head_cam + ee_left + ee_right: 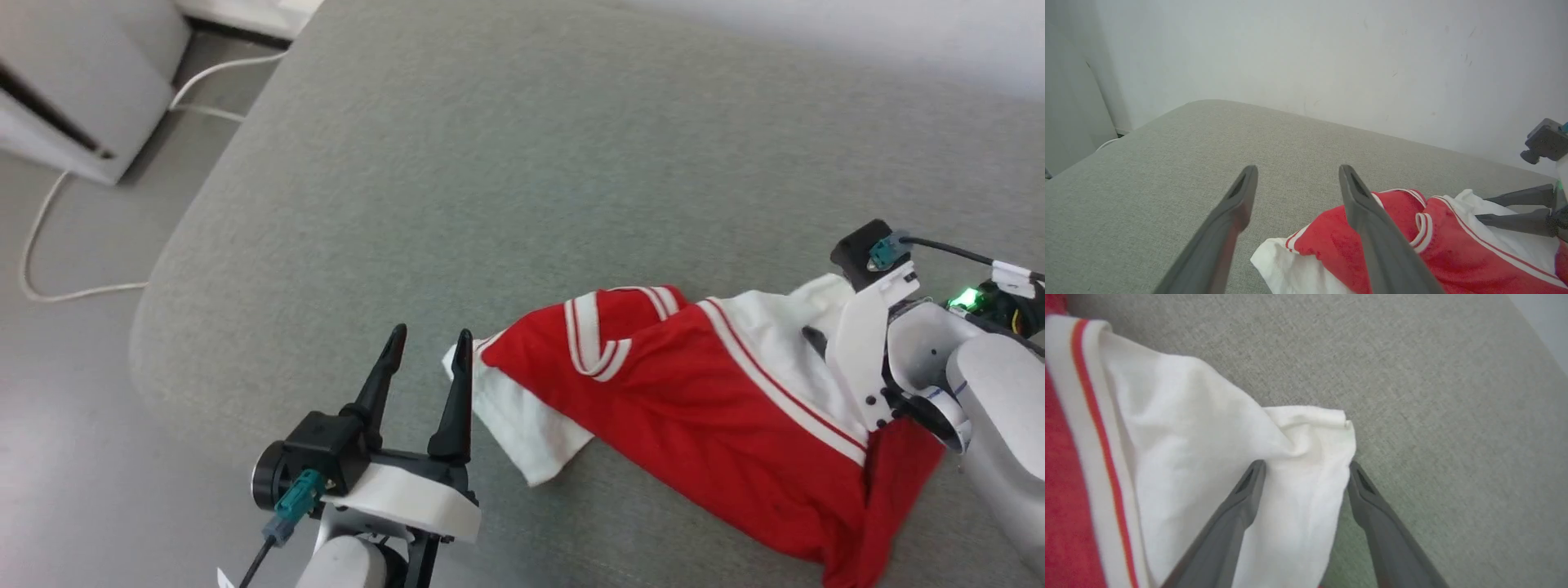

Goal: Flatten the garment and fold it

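Observation:
The garment [694, 392], red with white sleeves and red-and-white striped trim, lies crumpled on the grey cushioned surface [531, 163]. Its lettering is hidden. My left gripper [431, 336] stands open just left of the garment's left white sleeve [522, 425], with nothing between its fingers. In the left wrist view that gripper [1298, 169] points across the surface, its right finger over the red cloth [1327, 241]. My right gripper [1306, 465] is open over the other white sleeve [1180, 437], its fingers astride a fold of that sleeve.
The cushion's rounded corner [155, 310] drops to the floor on the left. A white cable [37, 245] and a white cabinet [73, 82] are on the floor beyond it. A pale wall [1310, 53] stands behind the surface.

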You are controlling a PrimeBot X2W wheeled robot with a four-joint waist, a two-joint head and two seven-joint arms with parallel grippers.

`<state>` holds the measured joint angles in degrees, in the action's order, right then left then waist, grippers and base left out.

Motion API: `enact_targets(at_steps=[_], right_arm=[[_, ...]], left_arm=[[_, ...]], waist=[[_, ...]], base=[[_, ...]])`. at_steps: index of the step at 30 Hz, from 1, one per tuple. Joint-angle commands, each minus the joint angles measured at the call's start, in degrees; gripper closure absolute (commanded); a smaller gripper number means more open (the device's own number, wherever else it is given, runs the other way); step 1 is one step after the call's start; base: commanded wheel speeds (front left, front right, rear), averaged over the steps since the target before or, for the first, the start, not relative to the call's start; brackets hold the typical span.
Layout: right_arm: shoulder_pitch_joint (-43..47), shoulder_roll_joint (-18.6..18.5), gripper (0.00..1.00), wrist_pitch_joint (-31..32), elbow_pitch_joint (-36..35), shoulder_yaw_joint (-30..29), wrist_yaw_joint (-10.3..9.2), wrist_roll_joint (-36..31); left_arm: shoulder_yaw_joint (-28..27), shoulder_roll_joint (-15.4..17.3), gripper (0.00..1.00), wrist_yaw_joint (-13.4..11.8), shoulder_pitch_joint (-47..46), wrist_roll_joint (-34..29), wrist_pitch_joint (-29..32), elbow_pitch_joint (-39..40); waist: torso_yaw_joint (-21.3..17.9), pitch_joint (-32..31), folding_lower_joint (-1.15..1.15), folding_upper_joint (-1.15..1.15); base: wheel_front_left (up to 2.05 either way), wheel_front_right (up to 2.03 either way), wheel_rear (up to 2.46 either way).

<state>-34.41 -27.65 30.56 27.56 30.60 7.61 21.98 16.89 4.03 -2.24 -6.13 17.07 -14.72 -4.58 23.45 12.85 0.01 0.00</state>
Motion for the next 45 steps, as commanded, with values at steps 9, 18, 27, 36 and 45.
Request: enact_targets(at_steps=[9,18,27,36,45], right_arm=[[-1.71,-1.77,1.00,-4.52,7.58,5.18,-0.12,2.81],[-1.73,-2.39,1.00,-17.89,12.97,-7.27,-0.12,-2.40],[4.97,-3.47,1.00,-18.83,14.59,-27.37,-0.12,-11.14],[12.01,2.17,0.00,-22.77,8.78,-34.74,-0.12,-14.70],[16.80,8.22,0.00,-30.58,-6.94,-36.46,-0.12,-15.25]], left_arm=[[-2.23,-0.95,0.00,1.61,0.42,-1.53,-0.28,-1.28],[-4.94,-1.05,0.00,2.96,1.42,-2.86,-0.28,-2.05],[-6.89,-1.10,0.00,4.09,1.16,-3.55,-0.28,-2.14],[-6.50,-1.13,0.00,5.24,-0.27,-3.85,-0.28,-4.20],[0.60,-1.14,0.00,7.64,-1.04,1.02,5.70,-9.26]], waist=[[3.50,1.66,-0.01,0.00],[-4.05,-2.68,-0.01,0.00],[-11.13,-3.84,-0.01,0.00],[-14.87,-3.19,-0.01,0.00],[-19.07,-4.26,-0.01,0.00]], base=[[0.00,0.00,0.00],[0.00,0.00,0.00],[0.00,0.00,0.00],[0.00,0.00,0.00],[0.00,0.00,0.00]])
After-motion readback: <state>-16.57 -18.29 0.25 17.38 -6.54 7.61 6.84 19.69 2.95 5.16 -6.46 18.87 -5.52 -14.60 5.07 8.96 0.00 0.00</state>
